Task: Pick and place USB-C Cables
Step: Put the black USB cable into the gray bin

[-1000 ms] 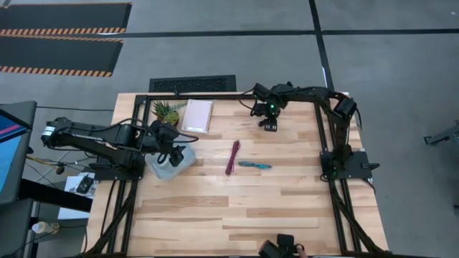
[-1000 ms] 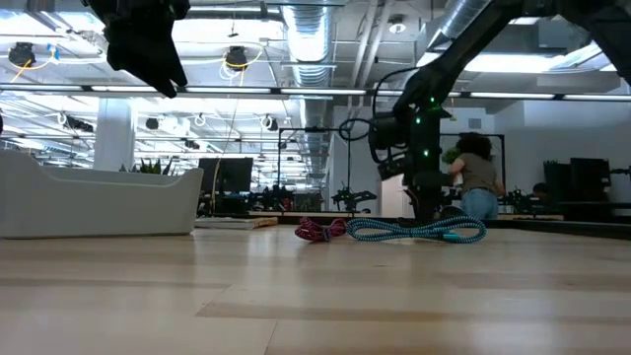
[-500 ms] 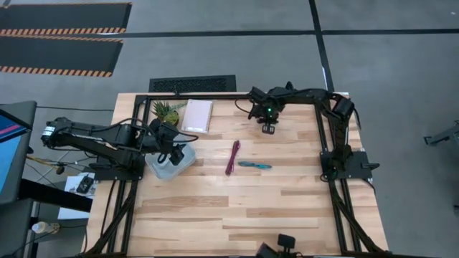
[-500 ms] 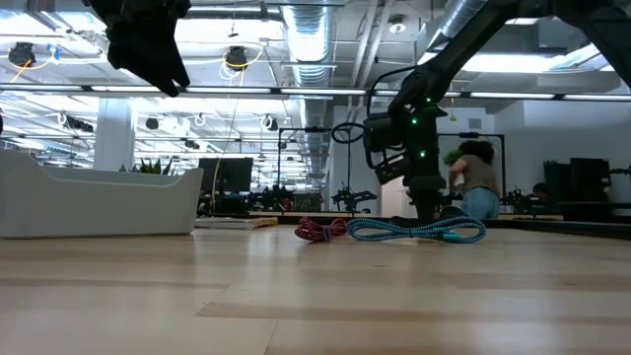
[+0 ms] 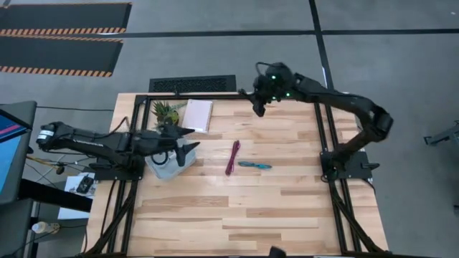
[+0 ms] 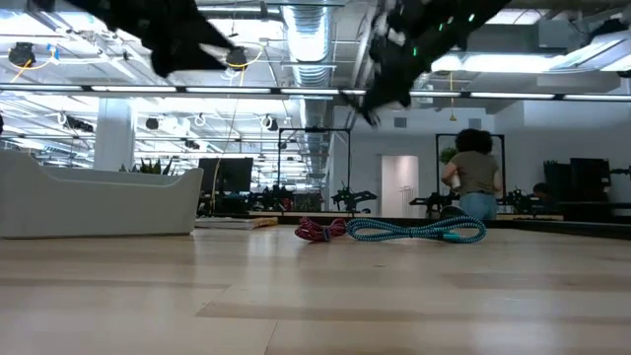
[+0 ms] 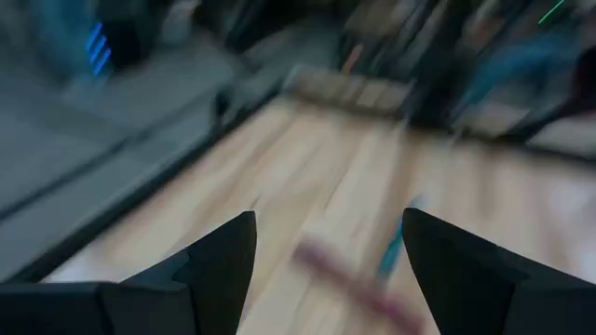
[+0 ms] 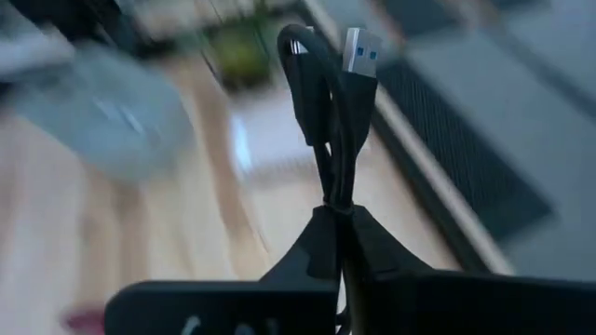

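The right claw (image 8: 340,233) was clenched on the black cable (image 8: 326,112), high above the worktop (image 5: 237,208). The left claw (image 7: 321,256) hung released over the tray (image 5: 166,169). Pinched only at its middle, the bundle could slip free mid-swing.

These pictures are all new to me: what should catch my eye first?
The right gripper, raised over the table's far edge, pinches a black cable whose silver plug sticks up. At mid-table the magenta cable and teal cable lie side by side on the wood. The left gripper hangs open above the pale tray at the table's left.
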### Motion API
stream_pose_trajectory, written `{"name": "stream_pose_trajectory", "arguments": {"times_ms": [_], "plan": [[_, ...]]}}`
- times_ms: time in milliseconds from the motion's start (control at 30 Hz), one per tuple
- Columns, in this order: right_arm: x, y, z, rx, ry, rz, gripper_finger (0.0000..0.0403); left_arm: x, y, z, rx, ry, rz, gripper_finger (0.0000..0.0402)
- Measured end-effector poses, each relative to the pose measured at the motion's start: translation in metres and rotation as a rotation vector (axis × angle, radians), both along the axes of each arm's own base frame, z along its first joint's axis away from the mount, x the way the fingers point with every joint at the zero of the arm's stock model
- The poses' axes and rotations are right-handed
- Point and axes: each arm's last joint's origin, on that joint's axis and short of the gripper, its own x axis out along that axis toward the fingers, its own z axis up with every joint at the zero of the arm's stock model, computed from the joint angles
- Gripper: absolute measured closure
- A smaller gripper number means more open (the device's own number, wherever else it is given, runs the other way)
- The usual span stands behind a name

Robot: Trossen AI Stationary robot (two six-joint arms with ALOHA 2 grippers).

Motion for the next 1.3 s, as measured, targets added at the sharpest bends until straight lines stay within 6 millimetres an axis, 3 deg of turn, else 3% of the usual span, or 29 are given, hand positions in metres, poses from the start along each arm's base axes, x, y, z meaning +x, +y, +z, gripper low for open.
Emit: {"name": "stream_pose_trajectory", "arguments": {"times_ms": [100,200,367,500,867,1300], "plan": [[0.010,0.025,0.025,-0.067,-0.159,0.070,0.0397,-0.006,0.006,-0.013,0.035,-0.228,-0.065,0.0143],[0.024,0.049,0.038,-0.109,-0.279,0.142,0.0390,-0.013,0.013,-0.022,0.046,-0.390,-0.082,0.0143],[0.061,0.087,0.033,-0.120,-0.417,0.262,0.0385,-0.016,0.018,-0.027,0.019,-0.451,-0.218,0.0143],[0.090,0.110,0.015,-0.137,-0.475,0.331,0.0387,-0.016,0.016,-0.025,0.038,-0.459,-0.302,0.0143],[0.130,0.127,-0.039,-0.020,-0.448,0.345,0.0379,-0.016,0.016,-0.026,0.102,-0.432,-0.269,0.0143],[0.134,0.138,-0.037,-0.045,-0.513,0.376,0.0380,-0.015,0.016,-0.028,0.074,-0.420,-0.287,0.0143]]}}
